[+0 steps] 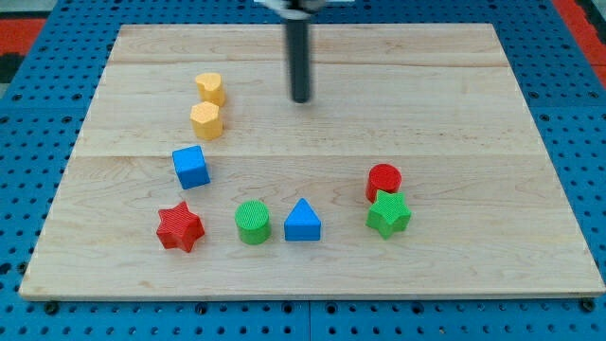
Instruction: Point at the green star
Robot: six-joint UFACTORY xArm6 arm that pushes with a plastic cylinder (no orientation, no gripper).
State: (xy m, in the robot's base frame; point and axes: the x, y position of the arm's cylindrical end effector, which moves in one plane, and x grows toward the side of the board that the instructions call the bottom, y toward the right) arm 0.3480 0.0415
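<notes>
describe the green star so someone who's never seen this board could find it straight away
Start at the wooden board and go to its lower right part in the view. There the green star sits just below the red cylinder, touching it. The only other green block is a round cylinder, far to the left.

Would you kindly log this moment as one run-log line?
task: point at green star | my tip: upper centre, far from star | red cylinder: touching star's top side | status: not yet pointing
</notes>
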